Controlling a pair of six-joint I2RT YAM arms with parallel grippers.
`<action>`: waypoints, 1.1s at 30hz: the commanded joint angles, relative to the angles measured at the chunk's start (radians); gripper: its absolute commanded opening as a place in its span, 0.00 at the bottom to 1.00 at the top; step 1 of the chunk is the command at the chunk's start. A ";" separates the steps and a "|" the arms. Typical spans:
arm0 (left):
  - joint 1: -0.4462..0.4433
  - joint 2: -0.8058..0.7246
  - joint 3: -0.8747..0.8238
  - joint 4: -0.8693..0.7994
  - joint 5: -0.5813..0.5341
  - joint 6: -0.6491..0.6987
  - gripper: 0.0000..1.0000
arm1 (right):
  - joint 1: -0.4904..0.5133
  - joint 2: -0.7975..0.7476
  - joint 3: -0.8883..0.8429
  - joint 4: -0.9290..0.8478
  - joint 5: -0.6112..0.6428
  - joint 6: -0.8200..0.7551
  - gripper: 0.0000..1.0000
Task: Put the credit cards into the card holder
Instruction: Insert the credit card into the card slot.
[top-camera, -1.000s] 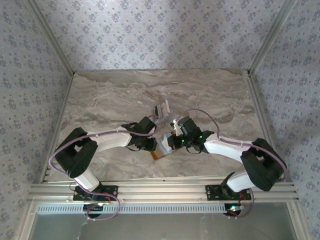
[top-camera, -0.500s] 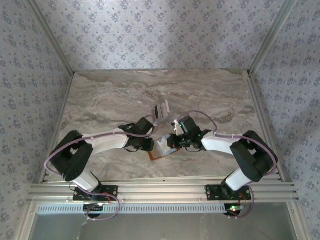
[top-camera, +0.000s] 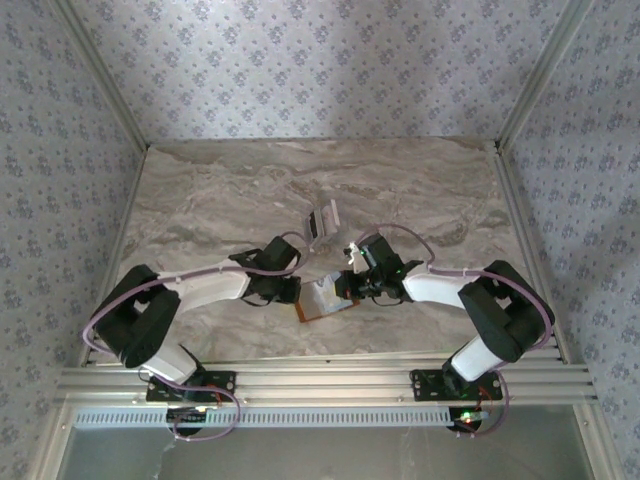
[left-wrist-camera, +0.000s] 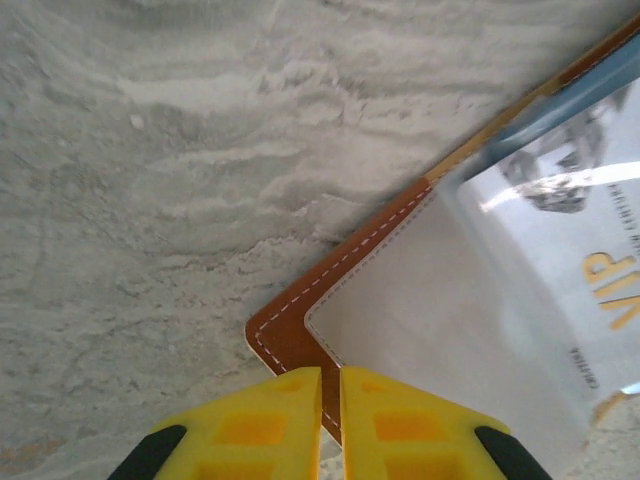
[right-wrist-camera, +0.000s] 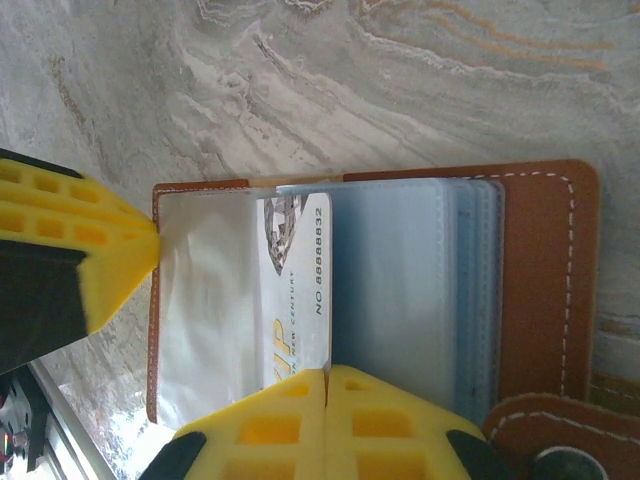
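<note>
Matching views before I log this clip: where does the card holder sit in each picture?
Top external: card holder just below the picture's centre.
Left wrist: its brown stitched corner at bottom centre, running up right.
Right wrist: lying open across the middle.
Shared landmark, wrist views: the VIP card in its clear sleeve.

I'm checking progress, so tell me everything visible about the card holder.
The card holder lies open and flat on the marble table: tan leather with white stitching, a clasp tab, clear bluish sleeves. A white VIP card lies among them. The left end effector sits at one corner, the right end effector at its edge.
</note>
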 joint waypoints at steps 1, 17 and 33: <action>0.002 0.014 0.032 -0.008 0.017 0.001 0.12 | 0.000 -0.015 -0.004 -0.090 -0.010 -0.008 0.00; 0.002 0.046 0.053 -0.052 -0.026 0.004 0.12 | -0.005 -0.034 0.001 -0.133 -0.078 -0.029 0.00; 0.003 0.062 0.057 -0.054 -0.017 0.007 0.12 | -0.040 0.074 0.028 -0.042 -0.171 -0.013 0.00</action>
